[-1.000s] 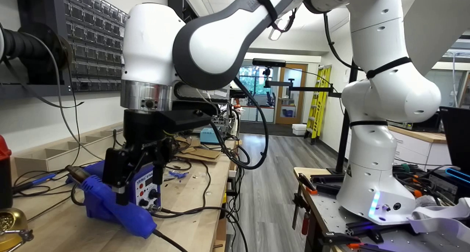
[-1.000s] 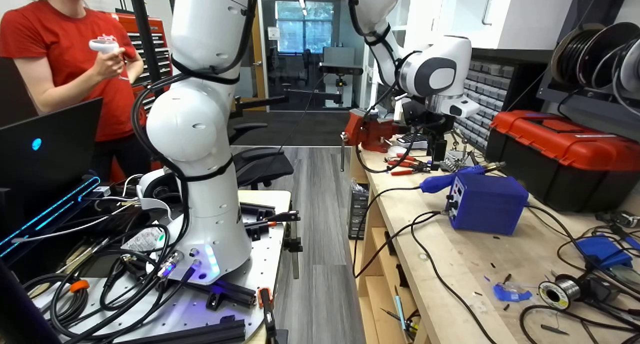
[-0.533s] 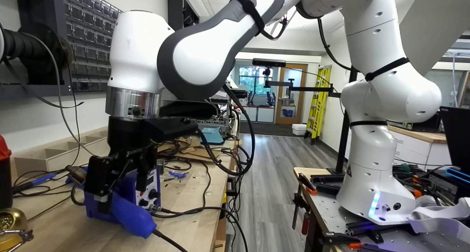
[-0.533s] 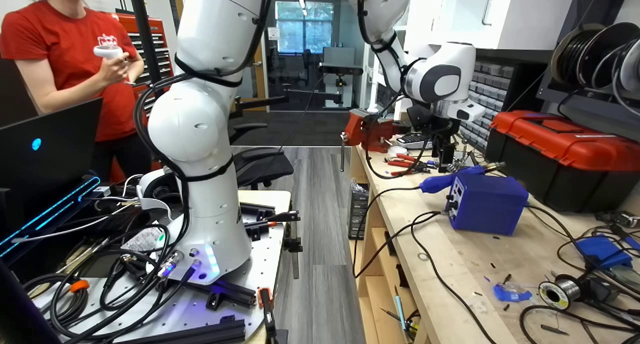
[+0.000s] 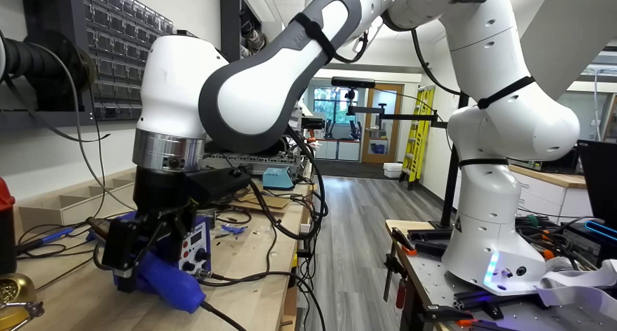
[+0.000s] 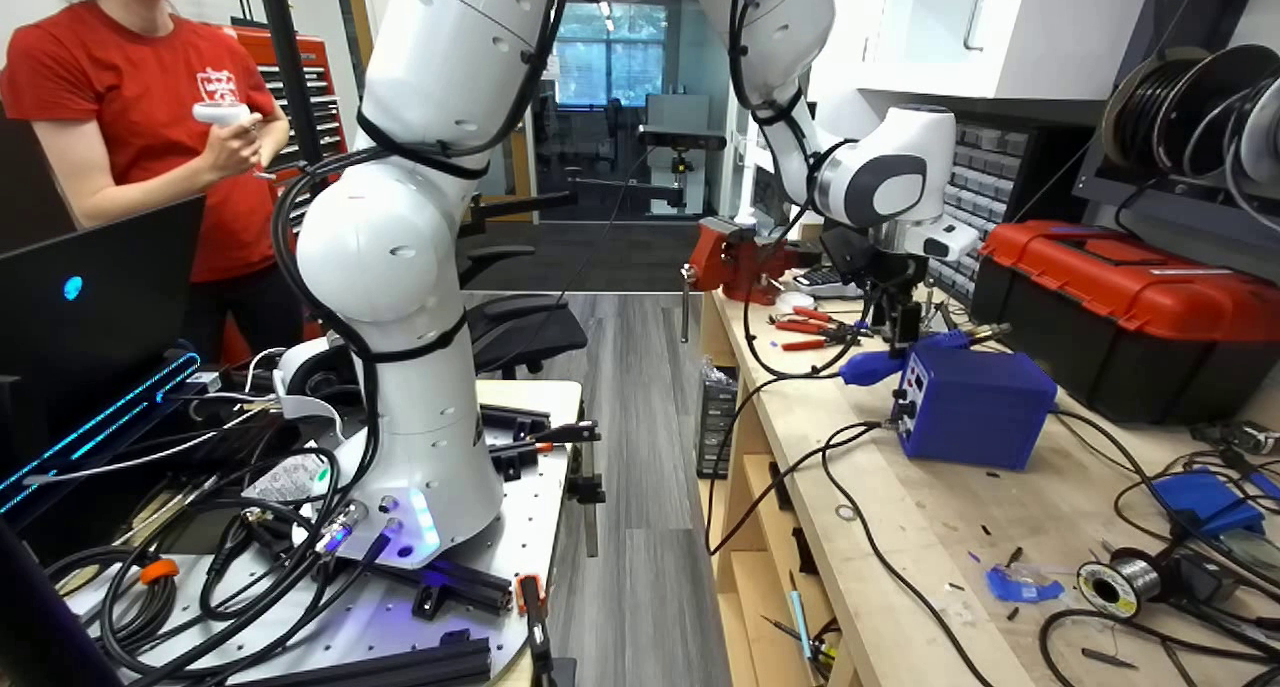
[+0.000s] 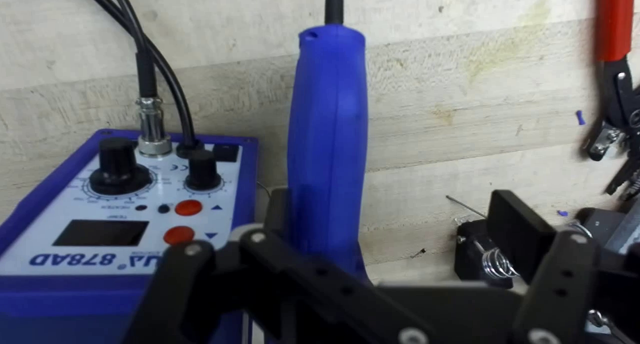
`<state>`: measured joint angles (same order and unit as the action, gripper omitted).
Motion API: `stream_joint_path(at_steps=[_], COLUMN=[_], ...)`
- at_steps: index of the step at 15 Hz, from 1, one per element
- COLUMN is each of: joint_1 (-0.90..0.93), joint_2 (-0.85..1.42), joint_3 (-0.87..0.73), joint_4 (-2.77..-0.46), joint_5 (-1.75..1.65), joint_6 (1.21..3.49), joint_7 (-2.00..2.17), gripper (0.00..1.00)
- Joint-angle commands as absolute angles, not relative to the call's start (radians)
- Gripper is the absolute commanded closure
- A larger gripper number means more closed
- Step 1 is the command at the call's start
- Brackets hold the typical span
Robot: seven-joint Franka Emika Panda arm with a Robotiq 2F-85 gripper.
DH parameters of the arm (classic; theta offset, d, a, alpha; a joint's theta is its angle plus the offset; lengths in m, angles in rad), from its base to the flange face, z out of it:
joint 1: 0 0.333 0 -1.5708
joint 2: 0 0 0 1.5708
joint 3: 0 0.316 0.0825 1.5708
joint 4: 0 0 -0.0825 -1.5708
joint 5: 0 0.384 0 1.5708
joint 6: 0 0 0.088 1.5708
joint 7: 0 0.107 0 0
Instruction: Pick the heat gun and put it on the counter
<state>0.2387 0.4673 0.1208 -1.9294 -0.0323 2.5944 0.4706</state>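
Note:
The heat gun has a blue handle with a black cable and a metal nozzle. In both exterior views its handle rests beside the blue heat gun station on the wooden counter. My gripper is open and low over the handle. In the wrist view one finger is in the gap between station and handle, close against the handle. The other finger is well to the right, with bare counter between it and the handle. The handle's lower part is hidden behind the gripper linkage.
A black stand with a metal spring is under the right finger in the wrist view. Red-handled pliers lie farther right. In an exterior view a toolbox stands by the wall, and a red vise sits at the far end.
My gripper has moved down, and toward the wall, so that its fingers come down to the handle. The heat gun and the station have not moved.

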Motion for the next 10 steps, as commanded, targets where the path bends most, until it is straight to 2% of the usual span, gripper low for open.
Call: stream_joint_path(at_steps=[1, 10], joint_1=[0.274, 0.346], joint_2=[0.486, 0.502], joint_3=[0.078, 0.013], joint_4=[-1.917, -1.914], joint_5=[-0.043, -0.054], joint_6=[2.624, 2.632], joint_7=[0.453, 0.555], gripper=[0.0, 0.0])
